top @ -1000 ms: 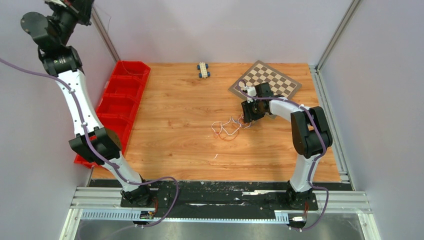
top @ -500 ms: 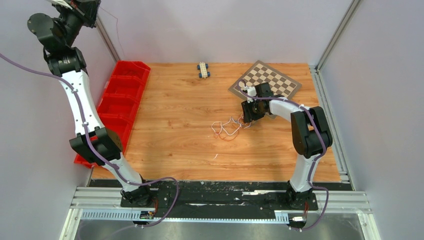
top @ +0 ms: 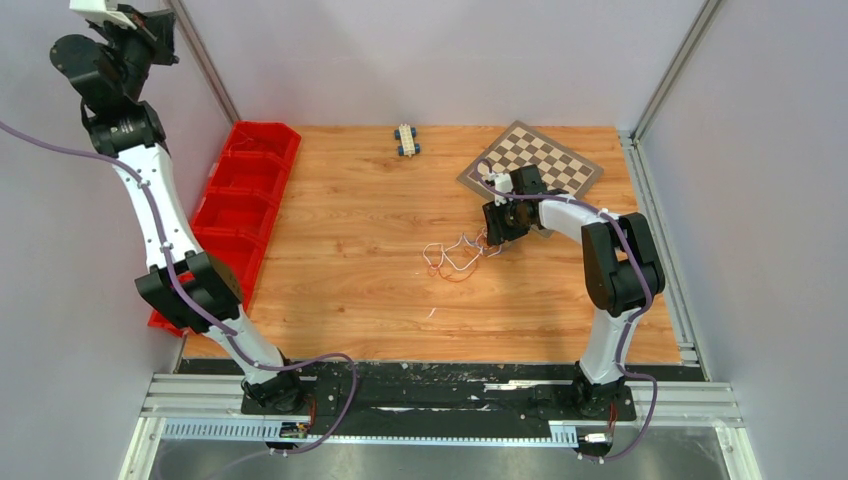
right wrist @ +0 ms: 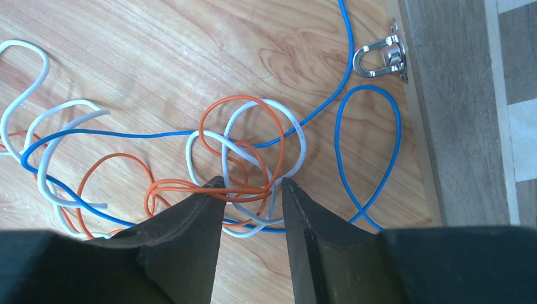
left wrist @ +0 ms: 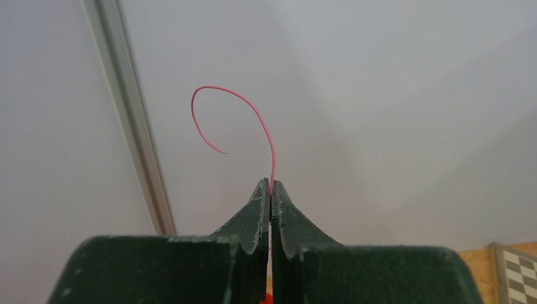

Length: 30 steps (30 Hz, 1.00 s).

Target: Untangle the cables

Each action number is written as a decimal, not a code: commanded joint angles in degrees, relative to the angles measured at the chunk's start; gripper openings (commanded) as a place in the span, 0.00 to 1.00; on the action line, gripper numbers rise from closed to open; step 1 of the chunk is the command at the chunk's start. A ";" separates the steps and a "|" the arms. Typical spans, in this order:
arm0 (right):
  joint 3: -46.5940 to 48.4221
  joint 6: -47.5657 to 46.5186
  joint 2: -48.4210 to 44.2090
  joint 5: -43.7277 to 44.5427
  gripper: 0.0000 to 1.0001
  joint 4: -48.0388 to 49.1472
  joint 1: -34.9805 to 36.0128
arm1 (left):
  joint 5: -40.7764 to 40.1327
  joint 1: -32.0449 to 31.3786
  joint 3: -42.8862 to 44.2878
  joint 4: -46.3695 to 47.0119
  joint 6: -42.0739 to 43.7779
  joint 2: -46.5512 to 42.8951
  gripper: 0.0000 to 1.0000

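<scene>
Pink wire (left wrist: 273, 166) (red, perhaps) between left fingers (left wrist: 256, 209)

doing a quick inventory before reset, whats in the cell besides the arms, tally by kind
cable tangle: 1
pink cable held in the shut left gripper: 1
short loose white bit: 1
chessboard: 1
toy car: 1
row of red bins: 1
total: 6
</scene>
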 commanded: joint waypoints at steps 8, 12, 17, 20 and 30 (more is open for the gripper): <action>0.57 0.36 2.52 0.59 0.42 -0.70 0.16 | -3.92 3.63 -2.92 0.36 4.60 -3.04 0.00; 0.47 0.38 2.46 0.65 0.42 -0.77 0.19 | -3.48 3.72 -4.18 -0.29 5.09 -3.37 0.00; 0.18 0.36 2.29 0.76 0.42 -0.71 0.17 | -3.91 3.71 -8.13 -4.12 7.30 -3.67 0.00; 0.15 0.36 2.23 0.71 0.42 -0.71 0.16 | -3.87 3.56 -11.80 -5.32 8.77 -3.85 0.00; 0.05 0.30 2.67 0.21 0.43 -0.99 0.22 | -2.25 3.14 -18.10 -7.27 12.40 3.46 0.00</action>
